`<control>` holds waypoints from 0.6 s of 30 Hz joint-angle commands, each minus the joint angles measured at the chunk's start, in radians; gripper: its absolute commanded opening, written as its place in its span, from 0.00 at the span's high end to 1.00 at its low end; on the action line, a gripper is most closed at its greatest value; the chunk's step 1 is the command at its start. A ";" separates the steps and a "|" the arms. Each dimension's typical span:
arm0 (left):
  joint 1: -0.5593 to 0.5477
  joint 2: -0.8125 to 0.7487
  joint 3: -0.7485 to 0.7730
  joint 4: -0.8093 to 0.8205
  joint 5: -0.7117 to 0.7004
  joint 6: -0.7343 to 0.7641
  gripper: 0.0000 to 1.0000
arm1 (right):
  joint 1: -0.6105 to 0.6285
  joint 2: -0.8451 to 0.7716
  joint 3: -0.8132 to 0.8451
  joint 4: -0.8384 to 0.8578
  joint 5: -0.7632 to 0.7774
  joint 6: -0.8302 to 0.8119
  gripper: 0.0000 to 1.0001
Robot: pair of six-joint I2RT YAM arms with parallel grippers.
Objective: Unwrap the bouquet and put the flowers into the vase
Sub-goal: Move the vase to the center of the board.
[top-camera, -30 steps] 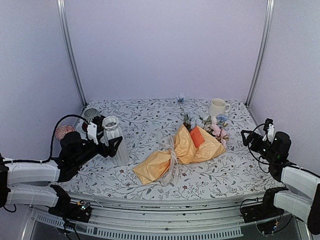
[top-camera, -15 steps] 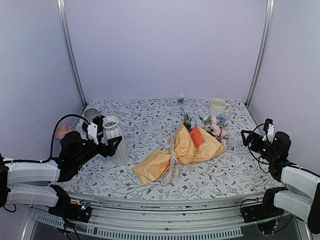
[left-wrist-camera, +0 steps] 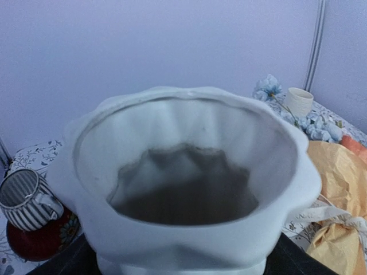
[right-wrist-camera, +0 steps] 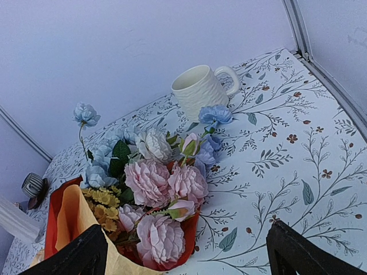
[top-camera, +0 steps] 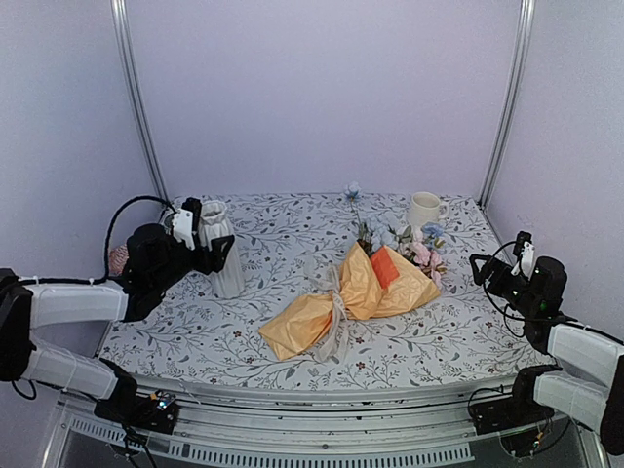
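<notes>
The white ribbed vase (top-camera: 222,261) stands upright at the far left, with my left gripper (top-camera: 207,250) shut around its body. In the left wrist view the vase's wavy rim (left-wrist-camera: 189,114) fills the picture, and only dark bits of the fingers (left-wrist-camera: 301,260) show beside it. The bouquet (top-camera: 341,297) lies in the middle of the table in orange paper, tied with a whitish ribbon (top-camera: 336,292). Its flowers (top-camera: 409,244) point to the back right. My right gripper (top-camera: 497,268) is open at the right edge. It faces the pink and blue flowers (right-wrist-camera: 155,189) from a short way off.
A cream mug (top-camera: 423,208) stands at the back right behind the blooms. A single blue flower (top-camera: 351,190) stands at the back centre. A striped cup on a red saucer (left-wrist-camera: 26,197) sits left of the vase. A pinkish object (top-camera: 119,258) lies by the left wall.
My left gripper closed on the vase and carried it back towards the far left, the arm rising with it. The right arm and the bouquet have not moved.
</notes>
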 commanded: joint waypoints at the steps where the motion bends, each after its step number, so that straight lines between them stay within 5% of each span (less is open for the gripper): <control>1: 0.074 0.072 0.135 0.164 0.048 0.017 0.43 | -0.003 0.003 0.006 0.024 -0.007 -0.007 0.01; 18: 0.220 0.550 0.481 0.380 0.127 0.033 0.43 | -0.003 0.023 0.010 0.032 -0.012 -0.003 0.01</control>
